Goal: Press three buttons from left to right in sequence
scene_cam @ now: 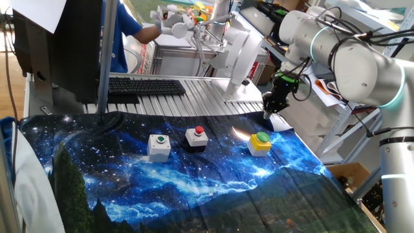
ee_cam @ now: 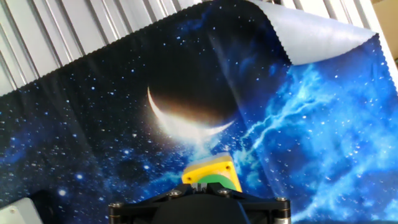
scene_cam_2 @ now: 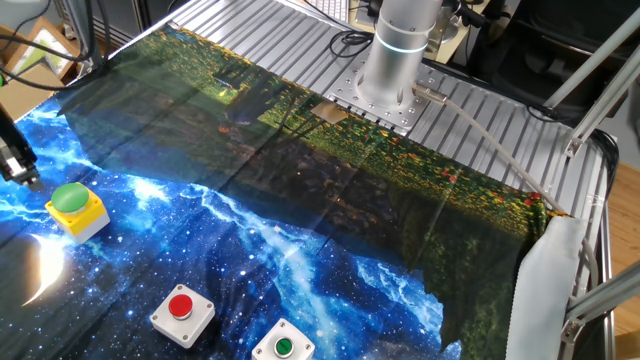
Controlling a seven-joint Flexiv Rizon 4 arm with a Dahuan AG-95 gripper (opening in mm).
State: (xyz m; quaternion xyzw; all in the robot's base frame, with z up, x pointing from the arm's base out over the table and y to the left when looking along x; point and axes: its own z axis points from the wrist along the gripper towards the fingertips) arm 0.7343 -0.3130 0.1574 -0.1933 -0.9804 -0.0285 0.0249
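Three buttons stand in a row on the galaxy-print cloth (scene_cam: 194, 188). The left one is a grey-white box with a green cap (scene_cam: 158, 146) (scene_cam_2: 283, 347). The middle one is a black-and-white box with a red cap (scene_cam: 196, 137) (scene_cam_2: 182, 312). The right one is a yellow box with a green cap (scene_cam: 260, 143) (scene_cam_2: 76, 210) (ee_cam: 211, 174). My gripper (scene_cam: 272, 114) (scene_cam_2: 20, 172) (ee_cam: 200, 185) hangs above the cloth just behind the yellow box, touching none of the buttons. Its fingertips are shut together with nothing between them.
A black keyboard (scene_cam: 145, 86) lies on the ribbed metal table (scene_cam: 200, 97) behind the cloth. The arm's base (scene_cam_2: 390, 70) stands at the table's near side. The cloth's corner (ee_cam: 323, 34) is folded over near the gripper. A person in blue (scene_cam: 126, 32) stands at the back.
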